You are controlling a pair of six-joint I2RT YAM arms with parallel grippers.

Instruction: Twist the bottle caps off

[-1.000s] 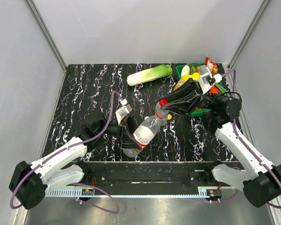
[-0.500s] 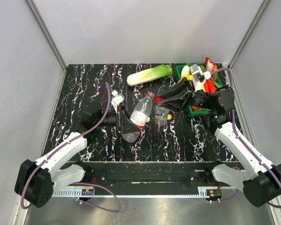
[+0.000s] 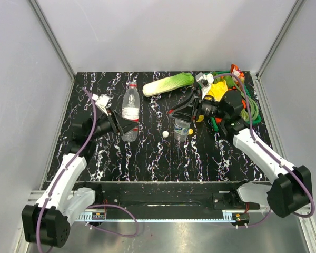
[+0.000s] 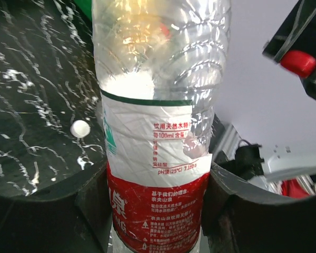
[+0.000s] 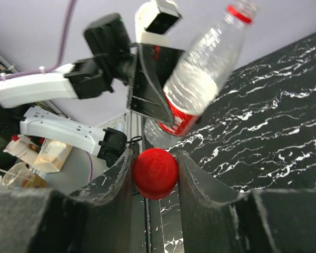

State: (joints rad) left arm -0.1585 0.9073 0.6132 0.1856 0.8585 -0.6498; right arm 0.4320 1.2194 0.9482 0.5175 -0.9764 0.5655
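Marbled table (image 3: 221, 158): bottle (image 3: 130, 108) tilted, neck upward.

Work cell viewed from above. A table (image 3: 158, 163) with a black top veined in white (a marble-like pattern) occupies the middle. Plain pale grey panels form the back wall (image 3: 163, 31), left wall (image 3: 21, 105) and right wall (image 3: 300, 105). Slanted aluminium struts (image 3: 52, 41) mark the rear corners. A brushed metal sheet (image 3: 163, 237) lies along the near edge. Lighting is even and soft.
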